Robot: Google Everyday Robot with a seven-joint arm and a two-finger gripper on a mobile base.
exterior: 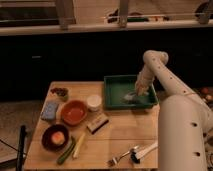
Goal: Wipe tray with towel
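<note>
Green tray (114,85) surrounds the gripper (138,92), with the gray towel (130,98) just beneath it; its grasp cannot be told. A white cup (93,102) stands beyond the tray wall.

arm (167,82) bent at elbow, forearm angled down-left — gripper (136,93) low, pointing down, mid-right of view

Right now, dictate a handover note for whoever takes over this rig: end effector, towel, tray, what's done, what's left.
End effector: down inside the tray, at the towel, right side.
Towel: bunched on the tray floor, right half.
Tray: green, at the back right of the table.
Done: towel is in the tray with the arm on it.
Left: sweep the bare left half; how much has been wiped cannot be told.
</note>
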